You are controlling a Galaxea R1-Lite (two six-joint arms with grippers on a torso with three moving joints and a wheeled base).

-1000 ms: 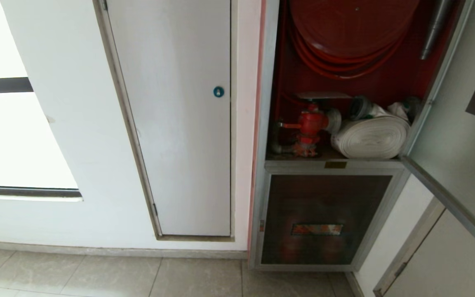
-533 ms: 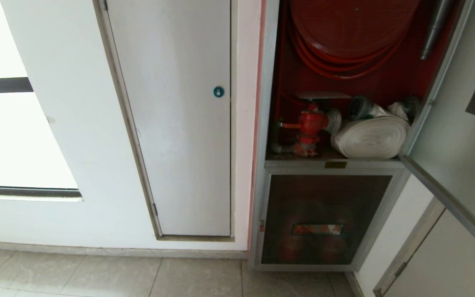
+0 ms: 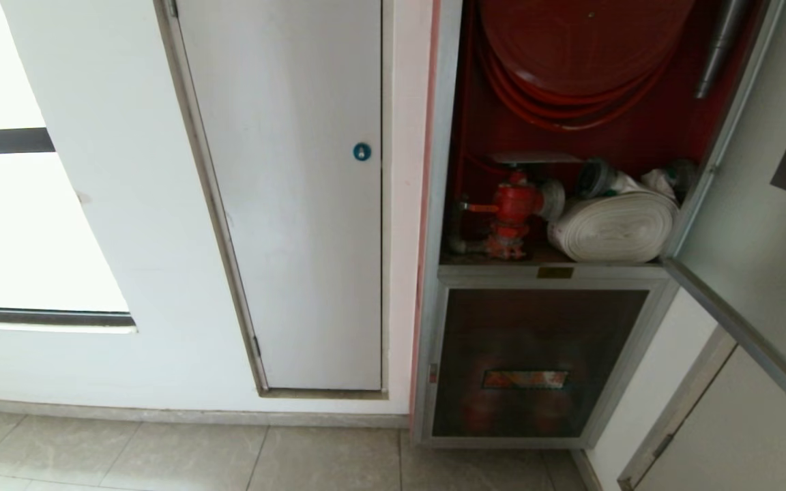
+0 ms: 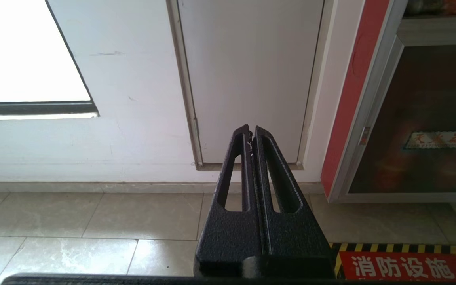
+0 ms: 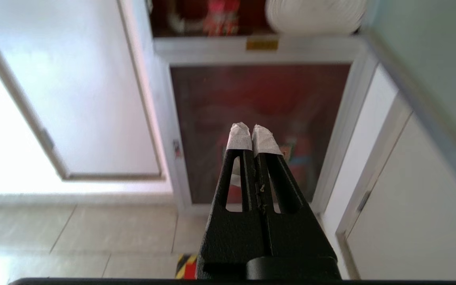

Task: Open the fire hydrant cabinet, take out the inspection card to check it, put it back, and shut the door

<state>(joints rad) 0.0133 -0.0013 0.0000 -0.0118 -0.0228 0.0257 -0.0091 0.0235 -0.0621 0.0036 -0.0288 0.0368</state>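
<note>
White rolled hose (image 3: 613, 226) sits beside red valve (image 3: 512, 213), door (image 3: 761, 225) swung open.

We see the fire hydrant cabinet (image 3: 434, 273) framed in brushed silver metal, its inside painted glossy red. The white hose (image 3: 615, 228) looks woven cloth. The floor tiles (image 3: 161, 457) are smooth, faintly glossy stone.

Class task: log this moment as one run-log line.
door: open | fire hydrant cabinet: interior exposed | inspection card: on top of red valve | left gripper: shut, empty | right gripper: shut, empty
</note>
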